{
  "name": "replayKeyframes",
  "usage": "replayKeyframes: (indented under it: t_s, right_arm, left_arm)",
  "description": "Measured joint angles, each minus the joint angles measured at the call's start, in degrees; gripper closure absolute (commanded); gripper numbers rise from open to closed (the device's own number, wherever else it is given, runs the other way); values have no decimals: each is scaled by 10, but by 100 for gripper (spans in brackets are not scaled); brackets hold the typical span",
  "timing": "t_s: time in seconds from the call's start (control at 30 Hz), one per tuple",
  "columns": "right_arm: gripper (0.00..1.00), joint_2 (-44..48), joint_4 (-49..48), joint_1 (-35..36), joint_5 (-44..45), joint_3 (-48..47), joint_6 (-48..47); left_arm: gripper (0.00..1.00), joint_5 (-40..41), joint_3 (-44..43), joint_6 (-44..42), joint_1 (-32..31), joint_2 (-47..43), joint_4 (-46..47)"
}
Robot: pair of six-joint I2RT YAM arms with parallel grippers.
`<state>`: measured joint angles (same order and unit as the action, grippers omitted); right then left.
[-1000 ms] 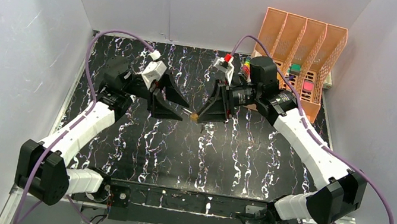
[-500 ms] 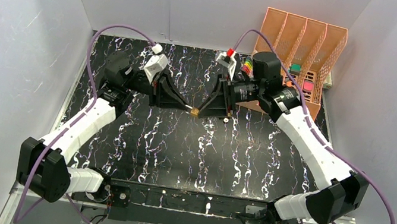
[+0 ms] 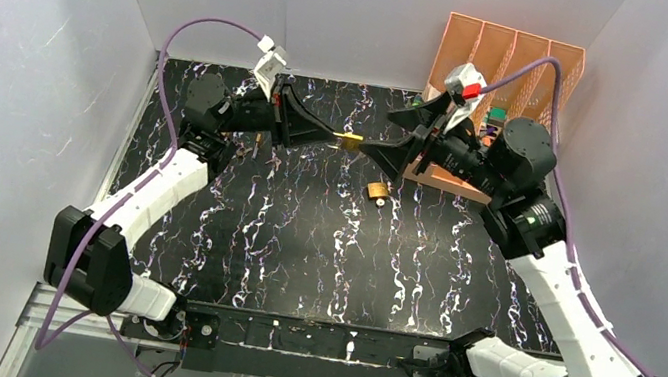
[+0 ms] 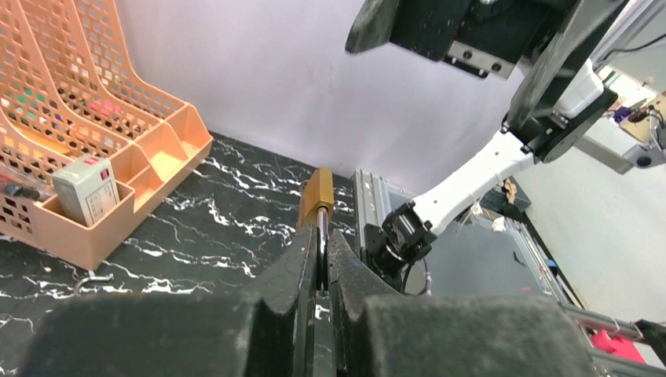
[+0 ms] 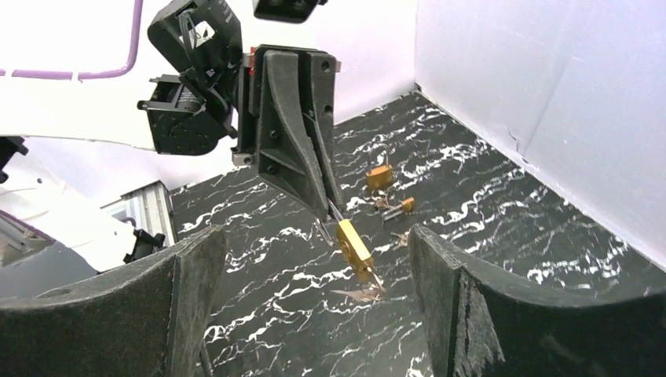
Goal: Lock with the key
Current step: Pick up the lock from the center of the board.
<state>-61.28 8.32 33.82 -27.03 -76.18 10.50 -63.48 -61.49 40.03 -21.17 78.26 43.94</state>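
Right wrist view: brass padlock [image 5: 353,247] hangs in the air above the table, tilted. The left gripper [image 5: 323,210] is clamped tight on its shackle. A thin metal sliver [image 5: 375,277] pokes from the lock's lower end; cannot tell if it is a key.

The right gripper [image 3: 380,140] is spread wide with nothing in it, its 2 fingers standing either side of the lock without touching.

On the table below: more padlocks, with loose keys [image 5: 397,206] just beside some of them.

Table top [image 3: 301,244] is black with white marble veining and has a metal rail [image 3: 314,352] along the near edge. Plain pale walls [image 3: 338,7] close in 3 sides.

An orange mesh file organizer [image 3: 507,64] with 4 slots sits in the far right corner. A small box [image 4: 85,188] is in 1 of its slots.
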Motion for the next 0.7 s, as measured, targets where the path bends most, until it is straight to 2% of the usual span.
replayKeyframes:
  t_s: [0.37, 0.5, 0.63, 0.7]
  right_arm:
    - [18, -56, -61, 0, -54, 31, -65]
    - [28, -59, -85, 0, -91, 31, -82]
    - [44, -83, -88, 0, -128, 4, -87]
    - [55, -100, -82, -1, -145, -13, -90]
  left_arm:
    - [100, 20, -35, 71, 0, 5, 71]
    - [100, 17, -35, 78, 0, -1, 71]
    - [100, 14, -35, 80, 0, -10, 73]
    - [100, 14, -35, 80, 0, -14, 74]
